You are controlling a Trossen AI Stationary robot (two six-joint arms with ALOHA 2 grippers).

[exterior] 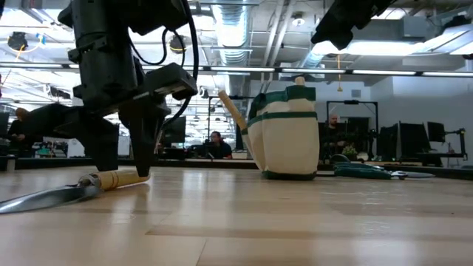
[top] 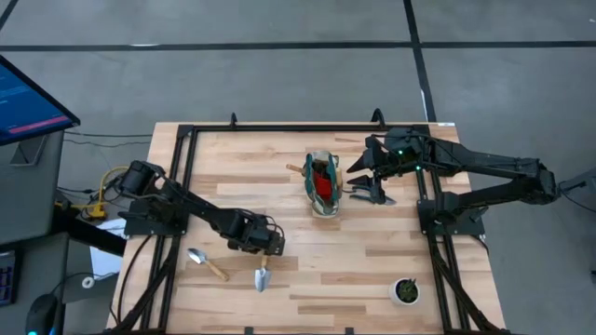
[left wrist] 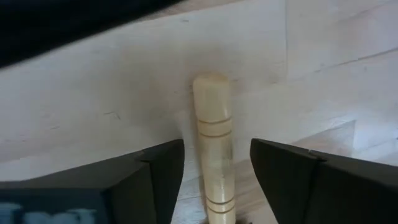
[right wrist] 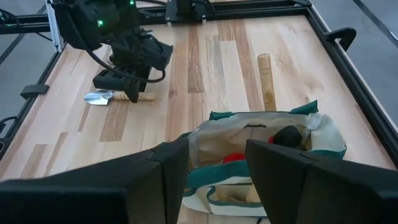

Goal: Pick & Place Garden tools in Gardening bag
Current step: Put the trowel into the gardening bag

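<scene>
Step in hand: grabbing a trowel, by the looks of it; bagging it comes after.

Left gripper: lower middle of the high view, down at the table. Jaws partway open, straddling the wooden handle of a trowel. Gap showing on both sides in the left wrist view, so nothing gripped yet.

That trowel: lies flat on the table, metal head towards the bottom edge of the high view, handle under the gripper. In the low view, at lower left of the frame.

Second trowel: just left of the first in the high view, also flat, untouched.

White pot with a plant: lower right of the high view, well apart from everything. Not a tool, stays put.

Gardening bag: upper middle of the high view, upright, something red inside, plus a wooden handle poking out on its left.

Right gripper: just right of the bag in the high view, raised, jaws partway open, holding nothing.

Green-handled tool: on the table right beside the bag, right of middle in the low view. Probably the shears, hard to tell.

Next move: pinch the handle firmly, lift clear, carry up-frame to the bag mouth. Likely needs tipping, since the bag is barely trowel length.
</scene>
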